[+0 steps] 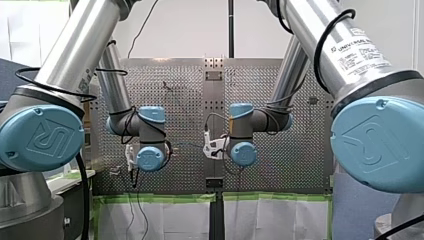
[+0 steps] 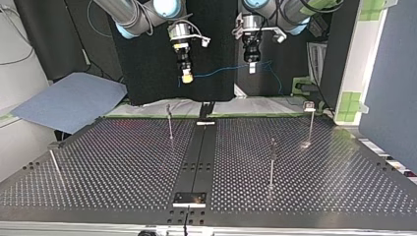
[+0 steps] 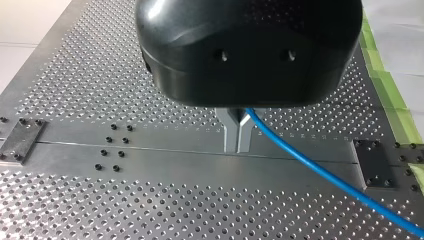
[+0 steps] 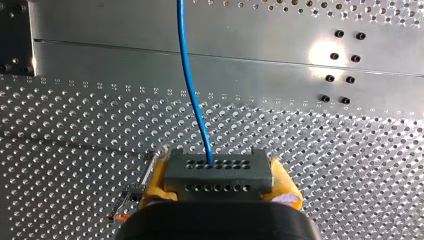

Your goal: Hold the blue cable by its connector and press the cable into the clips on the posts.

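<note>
High above the table, the blue cable (image 2: 221, 71) hangs between my two grippers. My right gripper (image 4: 220, 181) is shut on the cable's grey connector (image 4: 218, 172), its yellow pads (image 4: 156, 181) pressed against both sides. From the connector the blue cable (image 4: 192, 85) runs straight ahead. My left gripper (image 3: 238, 146) has its metal fingers shut on the blue cable (image 3: 320, 172), which trails off to one side. At the top view's left is my right gripper (image 2: 187, 76); my left gripper (image 2: 252, 67) is to its right. Thin posts (image 2: 170, 123) (image 2: 272, 164) (image 2: 310, 123) stand below, clear of the cable.
Another thin post (image 2: 54, 166) leans near the perforated table's (image 2: 123, 162) left edge in the top view. A dark centre rail (image 2: 198, 157) runs down the table's middle. A blue sheet (image 2: 74, 101) lies off the table at the back left.
</note>
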You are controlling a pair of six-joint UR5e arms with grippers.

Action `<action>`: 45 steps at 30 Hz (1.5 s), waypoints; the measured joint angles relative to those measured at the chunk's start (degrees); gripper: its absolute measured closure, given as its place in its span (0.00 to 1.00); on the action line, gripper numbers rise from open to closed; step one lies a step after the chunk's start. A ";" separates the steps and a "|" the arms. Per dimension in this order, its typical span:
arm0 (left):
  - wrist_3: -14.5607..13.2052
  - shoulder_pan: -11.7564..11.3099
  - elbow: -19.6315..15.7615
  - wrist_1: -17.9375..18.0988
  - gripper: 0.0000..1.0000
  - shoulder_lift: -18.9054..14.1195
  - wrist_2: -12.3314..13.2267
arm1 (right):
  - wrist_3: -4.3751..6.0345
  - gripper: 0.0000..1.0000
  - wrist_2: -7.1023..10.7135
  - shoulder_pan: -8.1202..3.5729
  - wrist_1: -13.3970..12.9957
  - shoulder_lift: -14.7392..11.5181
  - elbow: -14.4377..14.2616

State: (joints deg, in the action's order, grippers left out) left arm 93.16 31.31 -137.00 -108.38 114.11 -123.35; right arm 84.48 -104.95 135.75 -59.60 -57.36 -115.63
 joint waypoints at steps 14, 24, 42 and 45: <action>0.00 0.00 0.00 0.00 0.98 0.00 0.00 | 0.00 1.00 0.00 0.00 0.00 0.00 0.00; 0.00 0.00 0.00 0.00 0.98 0.00 0.00 | 0.00 1.00 0.00 0.00 0.00 0.00 0.00; -0.13 -1.06 -0.07 -0.99 0.98 0.99 -0.50 | -0.17 1.00 -0.32 -0.24 0.68 0.76 -0.06; -0.16 -2.25 -0.07 -1.65 0.98 2.54 -0.71 | -0.23 1.00 -0.47 -0.39 2.02 2.10 -0.07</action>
State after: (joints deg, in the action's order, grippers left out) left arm 93.00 29.06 -137.07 -110.03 116.65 -124.06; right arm 84.25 -105.42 135.36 -57.58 -55.26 -115.70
